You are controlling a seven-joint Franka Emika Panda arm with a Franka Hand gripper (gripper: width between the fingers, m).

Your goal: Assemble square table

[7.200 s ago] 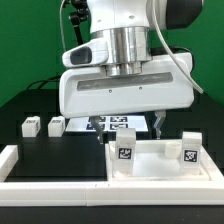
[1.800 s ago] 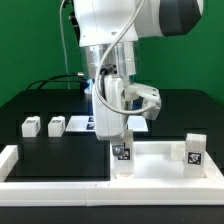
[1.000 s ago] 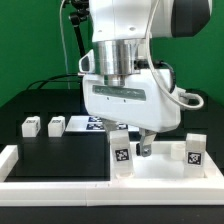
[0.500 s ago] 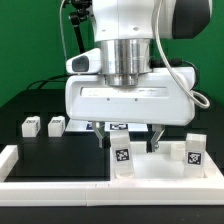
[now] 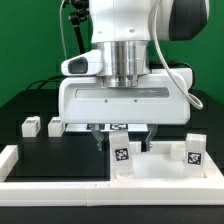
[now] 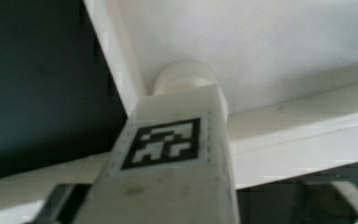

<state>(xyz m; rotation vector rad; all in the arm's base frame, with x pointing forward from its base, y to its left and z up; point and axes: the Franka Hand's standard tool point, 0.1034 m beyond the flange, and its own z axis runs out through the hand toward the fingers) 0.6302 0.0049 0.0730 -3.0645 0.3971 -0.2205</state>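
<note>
**Position.** The slab [image 5: 160, 168] lies at the lower right of the exterior view, inside the rail [image 5: 50, 190]. One leg [image 5: 122, 155] stands upright at the slab's near corner, just below frame centre. A second leg [image 5: 193, 151] stands at the right edge of the frame. A loose block [image 5: 30, 127] and its neighbour [image 5: 56, 125] sit on the tabletop [image 5: 60, 155] at mid-left, well apart from the slab.

**Fingers.** The fingers [image 5: 152, 138] are spread wide, one on each side of the first leg's top, and hold nothing. In the wrist view the leg runs between them with a gap on the right side only. Whether this leg is fully seated in the slab cannot be told.

**Assessment.** The step in hand appears to be taking hold of this leg to turn it home.

**Recommendations.**
- Get the leg centred between the fingers before closing, so neither pad pushes it sideways.
- Come down far enough for the pads to meet the flat faces, not just the top edge.
- Close squarely and keep the wrist axis in line with the leg while turning (a tilt would likely bind the thread or lift the slab).
</note>
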